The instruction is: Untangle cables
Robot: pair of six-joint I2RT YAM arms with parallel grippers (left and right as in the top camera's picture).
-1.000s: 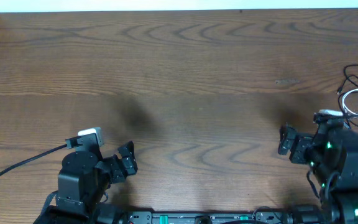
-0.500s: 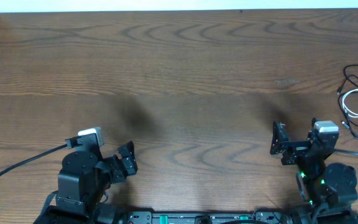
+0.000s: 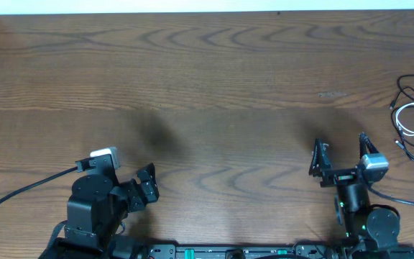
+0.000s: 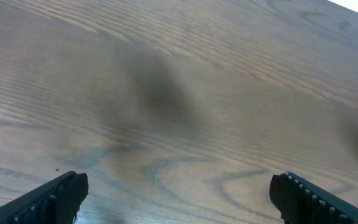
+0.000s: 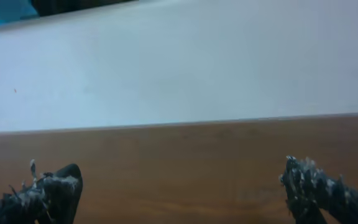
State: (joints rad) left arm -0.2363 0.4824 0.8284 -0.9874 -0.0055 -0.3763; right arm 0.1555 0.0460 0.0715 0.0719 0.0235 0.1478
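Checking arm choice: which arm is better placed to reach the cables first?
Right. The open right gripper sits close to the white cable and black cable at the right edge of the table; the left gripper, also open, is far away.

Cables (image 3: 412,119) at right edge of table (image 3: 214,86)

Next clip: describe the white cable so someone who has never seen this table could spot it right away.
From overhead, follow the wooden table to its right edge, past the right claw. The white cable lies there in a small loose coil. It is the only pale cord; the thin black cable looping beside it is dark.
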